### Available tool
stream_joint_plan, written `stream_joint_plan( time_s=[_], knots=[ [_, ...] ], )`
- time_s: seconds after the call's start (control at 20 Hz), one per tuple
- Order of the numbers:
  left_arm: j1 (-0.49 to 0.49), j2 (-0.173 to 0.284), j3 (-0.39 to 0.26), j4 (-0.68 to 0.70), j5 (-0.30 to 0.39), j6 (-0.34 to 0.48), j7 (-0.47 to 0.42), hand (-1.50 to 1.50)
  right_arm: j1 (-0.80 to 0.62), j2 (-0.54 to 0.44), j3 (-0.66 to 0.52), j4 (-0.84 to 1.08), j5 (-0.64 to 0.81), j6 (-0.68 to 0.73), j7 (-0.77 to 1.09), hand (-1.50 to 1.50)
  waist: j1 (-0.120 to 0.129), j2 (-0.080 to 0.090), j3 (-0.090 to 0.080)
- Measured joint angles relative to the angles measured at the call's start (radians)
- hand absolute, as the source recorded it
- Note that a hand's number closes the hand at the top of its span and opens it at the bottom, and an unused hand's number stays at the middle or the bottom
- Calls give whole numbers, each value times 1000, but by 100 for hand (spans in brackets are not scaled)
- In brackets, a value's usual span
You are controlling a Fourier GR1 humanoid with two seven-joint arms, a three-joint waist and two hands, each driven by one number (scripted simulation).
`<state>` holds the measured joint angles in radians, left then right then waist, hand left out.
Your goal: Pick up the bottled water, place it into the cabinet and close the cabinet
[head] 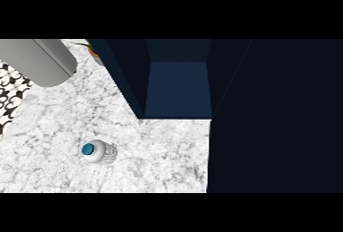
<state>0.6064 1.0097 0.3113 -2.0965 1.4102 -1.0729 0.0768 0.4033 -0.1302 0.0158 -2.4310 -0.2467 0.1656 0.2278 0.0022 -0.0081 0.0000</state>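
The bottled water [98,151] is seen from above, upright on the marble counter [60,118], its blue cap [88,149] turned toward the view; it lies at about eight o'clock from the view's centre. Nothing touches it. Neither hand is shown, so whether the fingers are spread or curled cannot be told.

At about one o'clock from the bottle, well apart from it, the dark blue cabinet [275,118] is found, with its open compartment [178,88] facing the counter. Nothing can be made out inside that compartment. The cabinet's door cannot be clearly picked out among the dark panels.

The task is judged to be at its start, with the pick-up not yet begun. The bottle would best be approached from the side, the body being wrapped below the cap so that it is kept upright when lifted. It should then be carried toward one o'clock and set well inside the compartment.

At ten o'clock a grey cylinder [41,59] lies near the counter's edge.
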Motion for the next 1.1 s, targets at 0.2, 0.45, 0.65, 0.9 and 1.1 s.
stream_joint_plan(
  time_s=[0.2,0.45,0.65,0.9,1.1],
  knots=[
    [24,28,30,9,48,0,20,-150,27,-6,-36,1,-10,29,-20,-150,-8,0,1],
    [8,19,60,60,67,1,39,-150,52,4,-36,1,-20,46,-28,-150,-16,1,0],
    [-49,-24,47,113,34,12,54,-150,60,3,-51,5,-29,66,-40,-150,-25,4,0],
    [-118,-76,18,167,-41,26,85,-150,80,7,-68,10,-41,92,-64,-150,-30,5,-1],
    [-213,-135,-23,236,-141,37,114,-150,96,12,-71,12,-50,110,-85,-150,-40,6,-1]
  ],
)
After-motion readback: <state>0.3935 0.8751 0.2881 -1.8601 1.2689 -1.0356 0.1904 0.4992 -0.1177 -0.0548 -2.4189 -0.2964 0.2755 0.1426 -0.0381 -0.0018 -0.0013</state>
